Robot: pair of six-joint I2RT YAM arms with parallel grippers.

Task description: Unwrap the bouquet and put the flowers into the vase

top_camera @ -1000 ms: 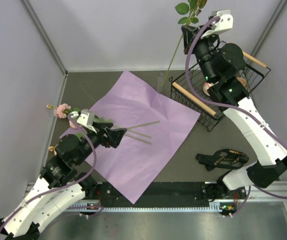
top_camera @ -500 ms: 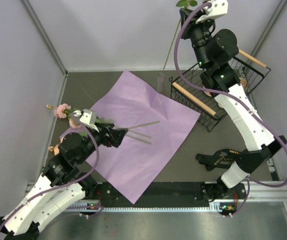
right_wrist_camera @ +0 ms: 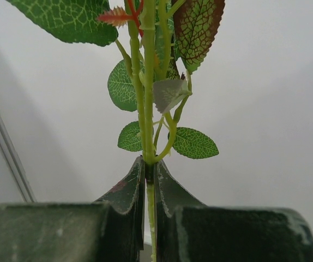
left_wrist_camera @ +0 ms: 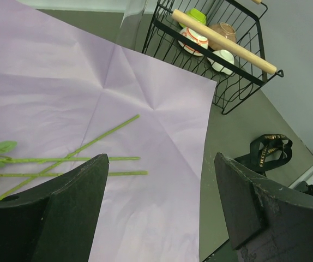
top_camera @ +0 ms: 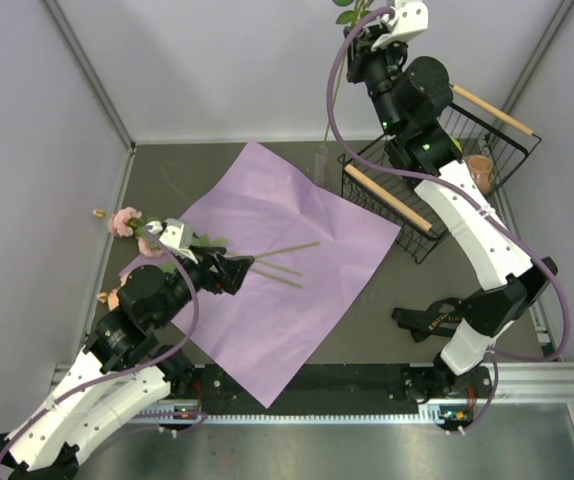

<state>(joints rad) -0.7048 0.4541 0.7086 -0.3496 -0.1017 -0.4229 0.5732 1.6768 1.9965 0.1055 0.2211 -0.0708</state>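
Dark grey table between pale walls holds the spread lilac paper, with the wire basket at the paper's far right corner. The right claw, raised high, is pinched tight on one leafy rose stem. That stem's lower end reaches the glass vase beside the basket. The left claw hovers spread wide over three stems lying on the paper. A black ribbon lies at the near right.

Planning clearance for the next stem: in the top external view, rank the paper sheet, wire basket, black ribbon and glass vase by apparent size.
1. pink-lilac paper sheet, by far the largest
2. wire basket, partly hidden
3. black ribbon, partly hidden too
4. clear glass vase, smallest, a faint narrow shape
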